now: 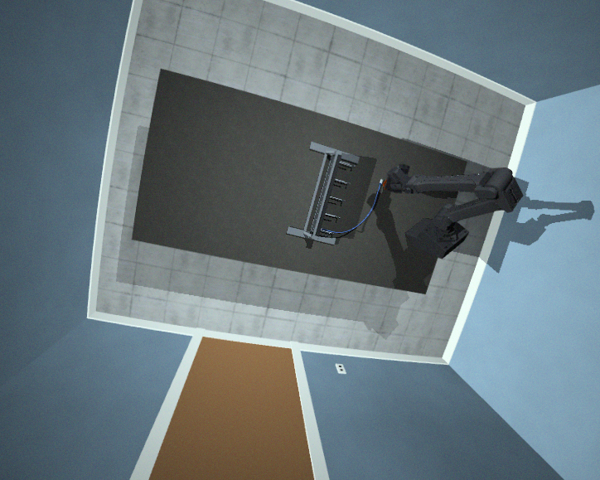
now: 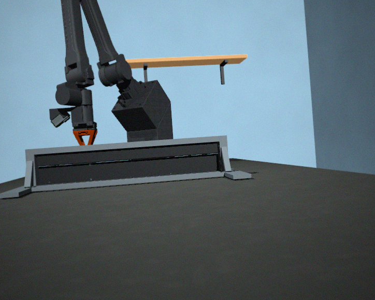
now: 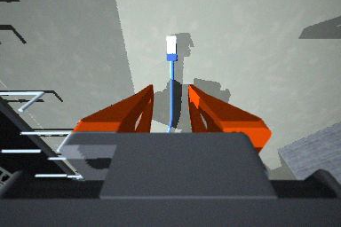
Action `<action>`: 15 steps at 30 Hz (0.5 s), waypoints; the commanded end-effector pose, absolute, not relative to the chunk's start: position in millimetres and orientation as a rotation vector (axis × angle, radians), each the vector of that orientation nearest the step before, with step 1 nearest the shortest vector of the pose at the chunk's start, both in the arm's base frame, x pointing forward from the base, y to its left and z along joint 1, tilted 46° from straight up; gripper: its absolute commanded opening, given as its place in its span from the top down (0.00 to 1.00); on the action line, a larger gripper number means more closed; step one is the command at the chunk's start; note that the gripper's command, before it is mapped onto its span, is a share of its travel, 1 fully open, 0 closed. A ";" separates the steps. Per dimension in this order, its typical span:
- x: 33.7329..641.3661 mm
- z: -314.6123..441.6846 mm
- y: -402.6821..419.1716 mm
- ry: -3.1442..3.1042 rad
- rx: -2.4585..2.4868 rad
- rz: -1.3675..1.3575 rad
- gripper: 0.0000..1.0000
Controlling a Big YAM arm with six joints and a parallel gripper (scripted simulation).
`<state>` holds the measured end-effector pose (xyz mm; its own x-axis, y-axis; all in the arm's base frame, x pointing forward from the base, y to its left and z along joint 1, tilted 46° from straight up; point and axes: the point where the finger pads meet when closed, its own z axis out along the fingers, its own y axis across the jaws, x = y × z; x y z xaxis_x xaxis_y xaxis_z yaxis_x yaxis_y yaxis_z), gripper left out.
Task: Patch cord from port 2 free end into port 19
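The white plug (image 1: pixel 380 183) (image 3: pixel 171 45) with its blue boot is the cord's free end and lies in front of the rack. The blue cord (image 1: pixel 374 210) (image 3: pixel 171 70) curves from the plug to the rack's lower end in the top view. My gripper (image 1: pixel 385 184) (image 2: pixel 86 144) (image 3: pixel 170 90) is open part way and empty, pointing down. In the wrist view its fingertips stand on either side of the cord, behind the plug, without touching it. The rack (image 1: pixel 318 147) (image 2: pixel 130 145) stands upright; the exterior view shows its back. The jacks and number plates cannot be made out.
Several wire cord guides (image 1: pixel 336 200) (image 3: pixel 31 94) stick out from the rack's front, to the left in the wrist view. The arm's base (image 1: pixel 428 235) (image 2: pixel 154 113) stands at one end of the dark table (image 1: pixel 220 154) (image 2: pixel 187 240). A wooden shelf (image 2: pixel 187 60) hangs on the wall behind.
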<state>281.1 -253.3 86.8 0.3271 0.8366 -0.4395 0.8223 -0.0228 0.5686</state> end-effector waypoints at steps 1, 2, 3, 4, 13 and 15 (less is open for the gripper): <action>287.3 87.2 -257.0 1.477 1.802 0.025 0.64; 287.7 86.7 -258.2 1.476 1.802 0.024 0.64; 288.2 86.1 -259.5 1.475 1.801 0.023 0.64; 288.6 85.4 -260.9 1.474 1.802 0.022 0.64; 292.7 77.5 -269.4 1.470 1.803 0.017 0.64; 294.2 74.5 -271.7 1.470 1.804 0.017 0.64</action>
<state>290.7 -263.8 74.5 0.3271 0.8366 -0.4395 0.8215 -0.0220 0.5697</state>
